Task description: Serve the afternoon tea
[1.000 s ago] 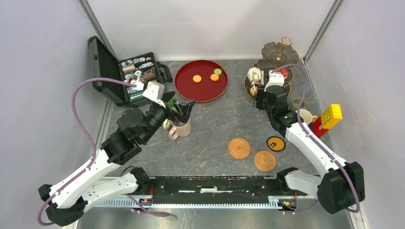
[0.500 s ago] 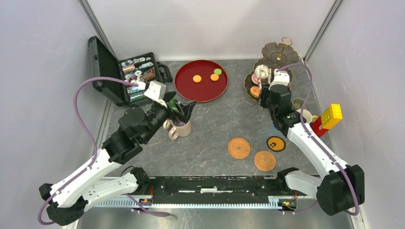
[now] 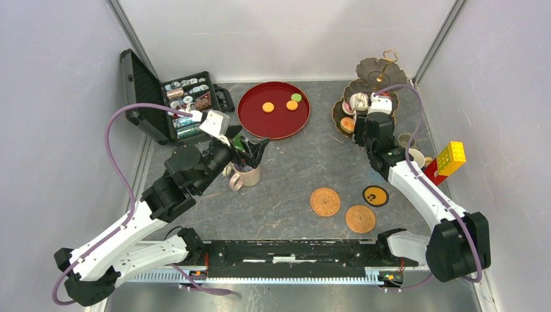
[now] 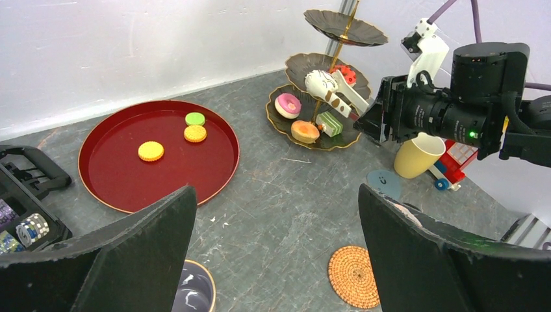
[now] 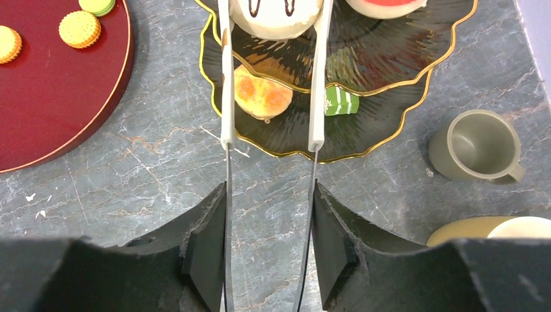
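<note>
The white cake (image 5: pixel 276 13) is pinched in tongs (image 5: pixel 318 84) at the middle tier of the stand (image 5: pixel 380 123), in the worktop's (image 5: pixel 162 169) far right corner, with an orange cake (image 5: pixel 260 96) and a green cake (image 5: pixel 340 102) on the bottom tier. The right claw (image 5: pixel 269 214) is clamped on the tongs; the left claw (image 4: pixel 276 260) gapes wide above the beige mug (image 4: pixel 195 292).

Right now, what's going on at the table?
The right gripper holds tongs that pinch a white cake at the middle tier of the stand. The left gripper hangs open by the beige mug, holding nothing. Three biscuits sit on the red tray.
</note>
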`<state>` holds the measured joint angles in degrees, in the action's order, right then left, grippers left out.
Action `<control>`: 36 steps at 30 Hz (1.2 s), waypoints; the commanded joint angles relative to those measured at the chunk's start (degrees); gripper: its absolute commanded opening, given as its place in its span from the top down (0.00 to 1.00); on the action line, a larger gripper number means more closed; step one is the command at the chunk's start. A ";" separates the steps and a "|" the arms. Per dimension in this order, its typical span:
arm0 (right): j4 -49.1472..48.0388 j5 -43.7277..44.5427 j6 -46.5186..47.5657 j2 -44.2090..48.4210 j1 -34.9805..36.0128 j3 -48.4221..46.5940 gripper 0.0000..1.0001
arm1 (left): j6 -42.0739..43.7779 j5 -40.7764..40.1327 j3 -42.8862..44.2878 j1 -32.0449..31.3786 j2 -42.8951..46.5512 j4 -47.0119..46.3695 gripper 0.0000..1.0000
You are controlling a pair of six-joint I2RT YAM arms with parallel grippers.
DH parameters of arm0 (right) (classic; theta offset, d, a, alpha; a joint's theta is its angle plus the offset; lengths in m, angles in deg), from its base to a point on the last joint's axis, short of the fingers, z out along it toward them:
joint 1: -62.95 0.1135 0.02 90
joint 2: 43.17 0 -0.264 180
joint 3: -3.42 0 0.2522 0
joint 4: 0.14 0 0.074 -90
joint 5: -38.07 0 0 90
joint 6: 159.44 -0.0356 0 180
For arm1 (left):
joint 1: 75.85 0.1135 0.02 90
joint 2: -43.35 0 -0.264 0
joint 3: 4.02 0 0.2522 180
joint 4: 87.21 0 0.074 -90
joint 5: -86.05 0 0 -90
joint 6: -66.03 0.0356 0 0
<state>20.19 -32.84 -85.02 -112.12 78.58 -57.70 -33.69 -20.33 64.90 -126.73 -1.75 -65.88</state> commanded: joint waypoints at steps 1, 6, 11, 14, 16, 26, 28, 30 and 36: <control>-3.11 -0.07 1.65 0.89 -0.26 -3.62 0.48 | 0.49 0.51 0.35 -0.28 -0.23 -1.95 0.00; -2.02 -0.03 2.43 2.55 -0.28 -3.71 0.44 | 0.33 0.82 0.30 -0.26 -0.34 -1.86 0.00; -0.70 0.10 2.91 4.65 -0.28 -3.37 0.42 | 0.14 1.06 0.39 -0.27 -0.22 -1.86 0.00; -0.08 0.48 3.16 5.53 -0.26 -3.18 0.41 | -0.12 1.39 0.39 -0.22 -0.08 -1.90 0.00; 0.55 0.47 3.23 6.07 -0.24 -3.35 0.40 | -0.21 1.43 0.39 -0.26 0.01 -1.92 0.00; 4.04 -4.58 4.90 10.95 -0.26 -3.64 0.42 | -0.96 2.38 0.39 -0.23 0.47 -1.95 0.00; 4.04 -9.04 6.53 12.06 -0.26 -3.37 0.42 | -1.09 2.49 0.40 -0.28 0.54 -1.95 0.00; 4.06 -15.00 8.74 12.27 -0.27 -3.64 0.42 | -1.18 2.54 0.39 -0.28 0.70 -1.98 0.00; 2.06 -30.31 9.50 7.63 1.29 -5.73 0.44 | -1.23 2.76 0.39 -0.23 0.63 -1.96 0.00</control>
<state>25.68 -50.85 -77.21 -101.47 78.61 -59.25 -33.71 -18.41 64.90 -126.73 -1.70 -65.88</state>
